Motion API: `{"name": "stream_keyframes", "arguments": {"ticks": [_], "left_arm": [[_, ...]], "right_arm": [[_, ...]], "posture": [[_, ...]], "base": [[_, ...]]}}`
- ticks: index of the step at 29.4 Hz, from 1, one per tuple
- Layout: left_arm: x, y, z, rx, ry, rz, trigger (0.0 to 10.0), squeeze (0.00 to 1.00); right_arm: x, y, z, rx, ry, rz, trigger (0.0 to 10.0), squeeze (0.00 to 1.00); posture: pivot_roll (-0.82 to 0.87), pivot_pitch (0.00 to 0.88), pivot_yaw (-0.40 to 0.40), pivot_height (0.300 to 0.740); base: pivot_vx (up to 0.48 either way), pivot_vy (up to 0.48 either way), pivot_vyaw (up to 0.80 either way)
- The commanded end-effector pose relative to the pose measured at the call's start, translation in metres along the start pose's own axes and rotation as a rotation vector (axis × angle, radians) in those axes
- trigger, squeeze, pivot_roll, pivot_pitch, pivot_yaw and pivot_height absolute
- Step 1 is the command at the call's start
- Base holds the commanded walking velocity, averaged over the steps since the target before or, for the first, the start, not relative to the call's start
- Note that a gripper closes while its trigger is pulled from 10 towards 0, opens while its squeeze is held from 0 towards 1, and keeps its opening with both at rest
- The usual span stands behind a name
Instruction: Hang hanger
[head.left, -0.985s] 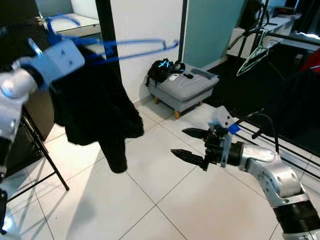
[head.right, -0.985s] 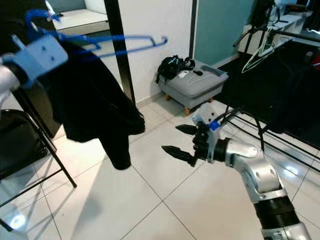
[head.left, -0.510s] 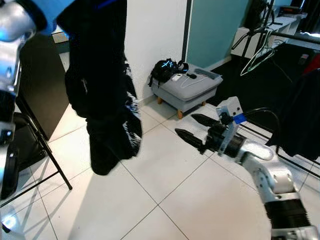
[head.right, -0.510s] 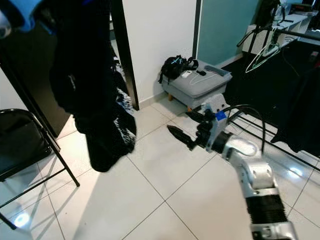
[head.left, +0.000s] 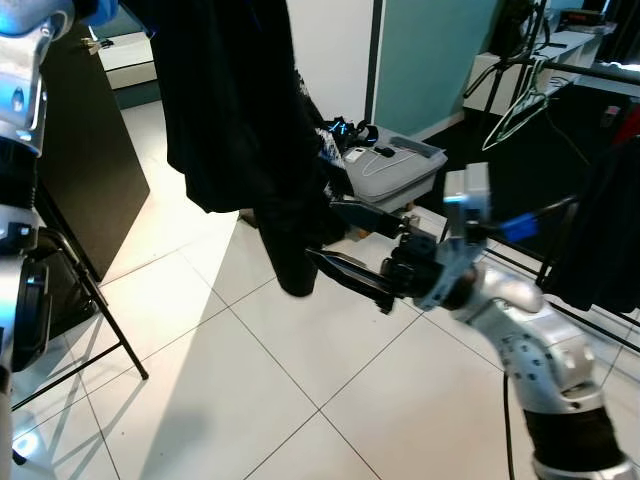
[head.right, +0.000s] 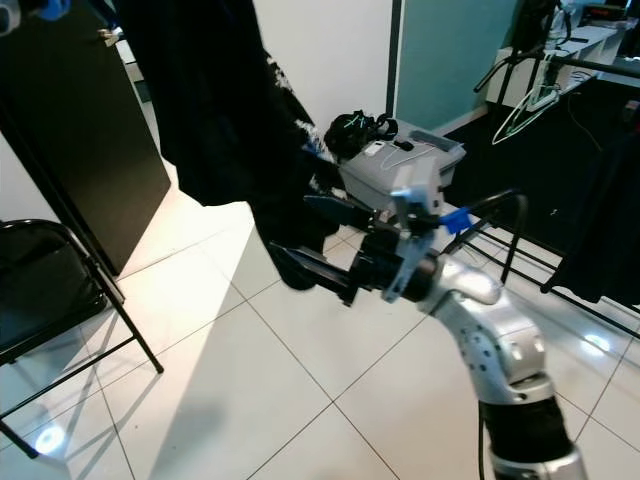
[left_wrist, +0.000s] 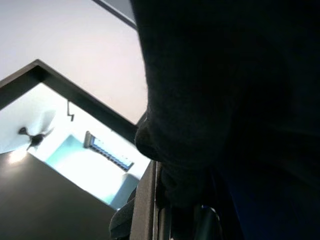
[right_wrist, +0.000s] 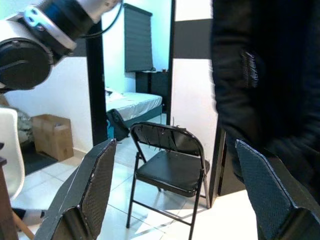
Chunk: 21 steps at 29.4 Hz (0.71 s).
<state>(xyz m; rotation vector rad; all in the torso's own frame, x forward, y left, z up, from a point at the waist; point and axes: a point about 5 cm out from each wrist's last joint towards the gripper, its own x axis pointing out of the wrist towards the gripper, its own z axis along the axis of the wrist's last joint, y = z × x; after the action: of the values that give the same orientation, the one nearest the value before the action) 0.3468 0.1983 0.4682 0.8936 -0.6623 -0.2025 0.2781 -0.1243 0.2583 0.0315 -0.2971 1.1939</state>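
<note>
A black garment (head.left: 240, 110) hangs from above the picture's top edge, below my raised left arm (head.left: 25, 60). Its lower end droops to about knee height over the tiled floor. My right gripper (head.left: 335, 245) is open, and its two black fingers (head.right: 315, 272) reach the garment's lower end, one above the other. In the right wrist view the garment (right_wrist: 265, 90) hangs just beyond the spread fingertips (right_wrist: 95, 185). Dark cloth (left_wrist: 225, 100) covers most of the left wrist view. A clothes rack with a white hanger (head.left: 520, 110) stands at the far right.
A black folding chair (head.right: 40, 290) stands at the left. A grey ottoman (head.left: 400, 165) carrying a black bag sits by the white wall behind the garment. Dark clothes (head.left: 600, 230) hang on the rack at the right. A black door panel (head.left: 90, 170) is at the left.
The garment has swung to the right and hangs by my right gripper. The blue hanger rose out of the picture. My right gripper moved left to the garment's lower end.
</note>
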Motion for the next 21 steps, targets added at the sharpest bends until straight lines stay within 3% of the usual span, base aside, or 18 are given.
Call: {"name": "stream_keyframes", "arguments": {"ticks": [1,4,7,9,16,21], "left_arm": [[0.002,0.008,0.014,-0.014,-0.058,0.022,0.0,0.0],[0.005,0.007,0.018,-0.025,-0.075,0.016,0.0,0.0],[0.01,0.006,0.024,-0.033,-0.093,0.01,0.0,0.0],[0.012,0.006,0.025,-0.033,-0.095,0.009,0.0,0.0],[0.013,0.009,0.028,-0.03,-0.101,0.014,0.0,0.0],[0.014,0.011,0.03,-0.035,-0.11,0.024,0.0,0.0]], "right_arm": [[0.001,-0.001,0.001,-0.031,0.016,-0.007,10.0,0.0],[0.007,-0.009,-0.005,-0.1,0.07,-0.079,10.0,0.0],[0.021,-0.028,-0.007,-0.295,0.107,-0.264,10.0,0.0],[0.026,-0.03,-0.002,-0.326,0.087,-0.295,10.0,0.0],[0.033,-0.022,-0.002,-0.309,0.085,-0.259,10.0,0.0],[0.041,0.004,-0.015,-0.167,0.062,-0.098,10.0,0.0]], "posture": [[0.06,0.0,0.069,0.735],[0.06,0.0,0.069,0.735],[0.06,0.0,0.073,0.735],[0.06,0.0,0.073,0.735],[0.07,0.0,0.074,0.735],[0.07,0.0,0.071,0.735]], "base": [[0.0,0.0,0.0],[0.0,0.0,0.0],[0.0,0.0,0.0],[0.0,0.0,0.0],[0.0,0.0,0.0],[0.0,0.0,0.0]]}}
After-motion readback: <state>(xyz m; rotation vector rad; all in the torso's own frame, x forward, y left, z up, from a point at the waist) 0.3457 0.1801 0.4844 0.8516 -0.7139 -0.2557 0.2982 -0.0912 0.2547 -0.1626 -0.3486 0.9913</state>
